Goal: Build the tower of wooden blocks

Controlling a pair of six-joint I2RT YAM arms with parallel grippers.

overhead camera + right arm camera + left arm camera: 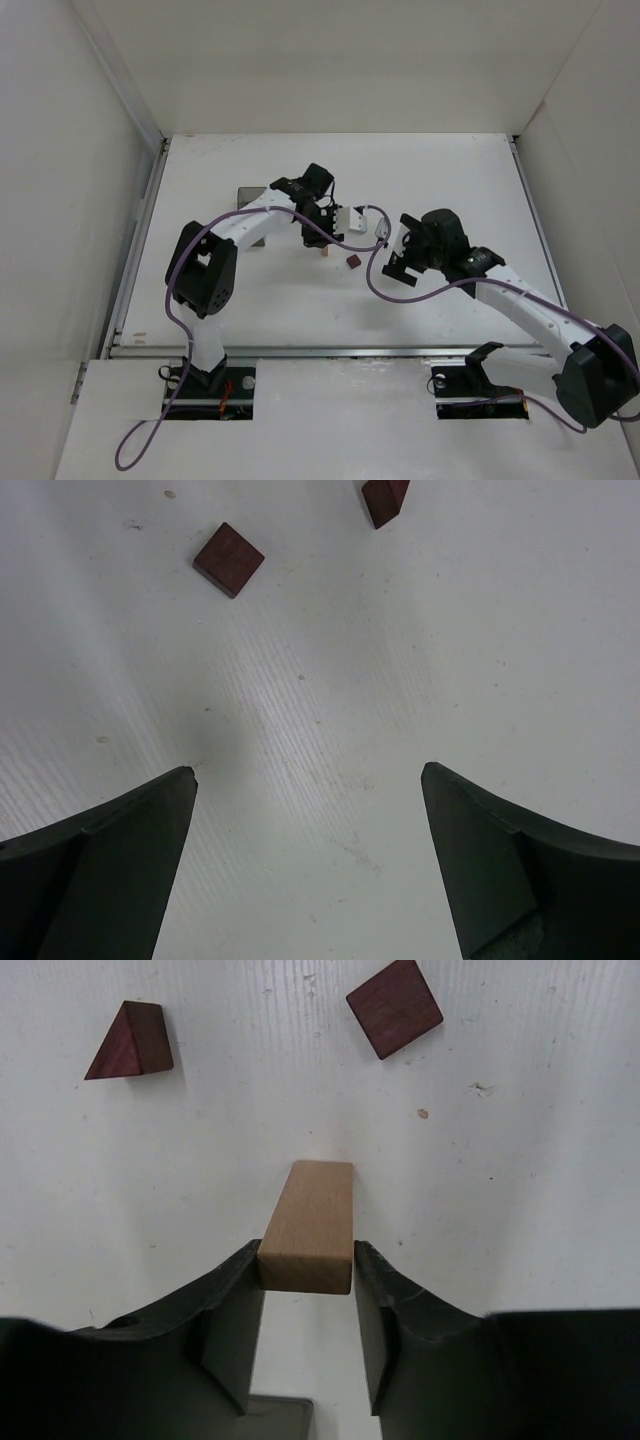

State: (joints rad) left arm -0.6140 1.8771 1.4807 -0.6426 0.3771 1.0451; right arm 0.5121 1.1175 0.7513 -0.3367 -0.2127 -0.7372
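Note:
A slim light tan block [308,1225] stands upright on the white table, and my left gripper [308,1260] is shut on its top end. In the top view this gripper [322,243] is near the table's middle with the tan block [322,251] under it. A dark reddish-brown wedge [130,1042] and a dark reddish-brown square block [394,1007] lie apart beyond it. My right gripper [310,780] is open and empty above bare table, with the square block [228,559] and the wedge [384,500] ahead of it. In the top view the right gripper [398,248] is just right of the square block [353,260].
A dark translucent bin [248,203] lies flat behind the left arm; its corner shows in the left wrist view [272,1418]. White walls enclose the table on the left, back and right. Purple cables loop from both arms.

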